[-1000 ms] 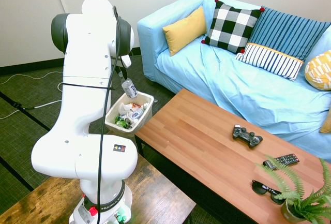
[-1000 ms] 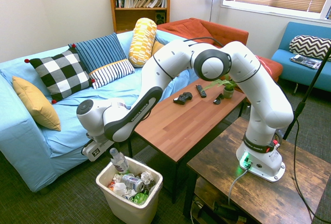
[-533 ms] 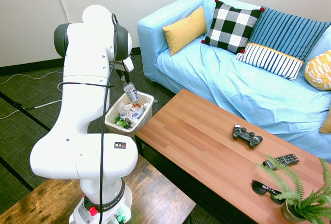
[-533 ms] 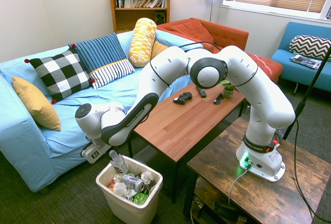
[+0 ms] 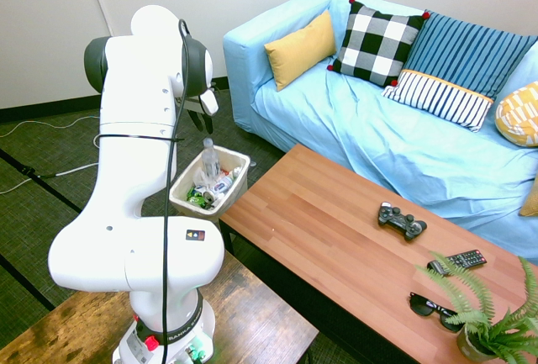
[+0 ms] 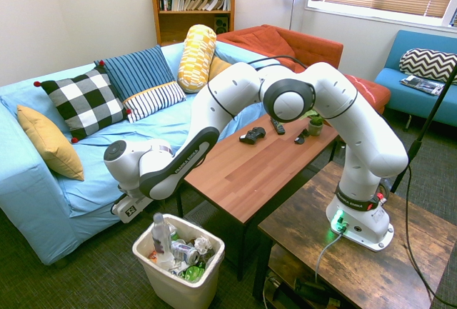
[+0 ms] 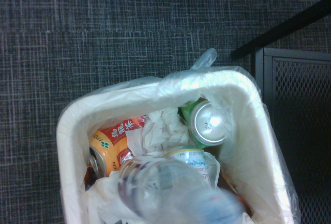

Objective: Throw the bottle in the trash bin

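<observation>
The hand (image 5: 201, 122) hangs over the trash bin (image 5: 178, 191) in the first exterior view, its 2 dark fingers apart with nothing between them. The bottle (image 5: 210, 160) is below the fingertips and clear of them, nearly upright, its lower part inside the bin and its cap end above the rim. The step in hand looks to be the release: the carrying is done and the bottle is loose.

In the second exterior view the bottle stands close to the bin wall nearest the hand, beside a silver can (image 6: 186, 253) and crumpled paper (image 6: 203, 244), with a green item (image 6: 193, 274) further along. It is clear, slim and pale-capped, narrowing to the neck. Whether it is dropping or already resting on the rubbish, 1 still picture cannot tell. The fingers are hard to make out from this side.

In the wrist view the bottle is a see-through, smeared shape, too blurred for any print to be read. Around it lie an orange and red can (image 7: 115, 144), white tissue (image 7: 164, 129) and an upturned can (image 7: 208, 123), inside a clear liner (image 7: 230, 111).

The next move should be small: let the bottle settle, then lift the hand straight up. Swinging sideways too soon could knock the tall neck, and it may lean against the rim.
</observation>
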Controlling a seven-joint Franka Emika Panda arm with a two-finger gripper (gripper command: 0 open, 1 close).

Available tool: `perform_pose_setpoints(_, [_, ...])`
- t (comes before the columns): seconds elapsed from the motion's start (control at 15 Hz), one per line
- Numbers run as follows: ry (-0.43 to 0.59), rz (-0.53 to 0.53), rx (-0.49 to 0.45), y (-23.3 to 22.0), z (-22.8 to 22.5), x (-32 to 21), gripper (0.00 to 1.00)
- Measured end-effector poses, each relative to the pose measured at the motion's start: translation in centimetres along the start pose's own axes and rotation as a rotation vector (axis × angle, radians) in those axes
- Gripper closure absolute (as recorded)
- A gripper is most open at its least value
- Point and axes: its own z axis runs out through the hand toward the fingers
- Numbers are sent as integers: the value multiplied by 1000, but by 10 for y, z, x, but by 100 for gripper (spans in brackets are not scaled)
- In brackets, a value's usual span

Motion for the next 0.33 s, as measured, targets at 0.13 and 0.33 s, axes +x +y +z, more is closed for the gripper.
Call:
perform_pose_setpoints(0.13, [2, 2, 2, 4, -1, 3, 0])
perform_pose_setpoints(0.33, [-3, 8, 10, 13, -2, 7, 0])
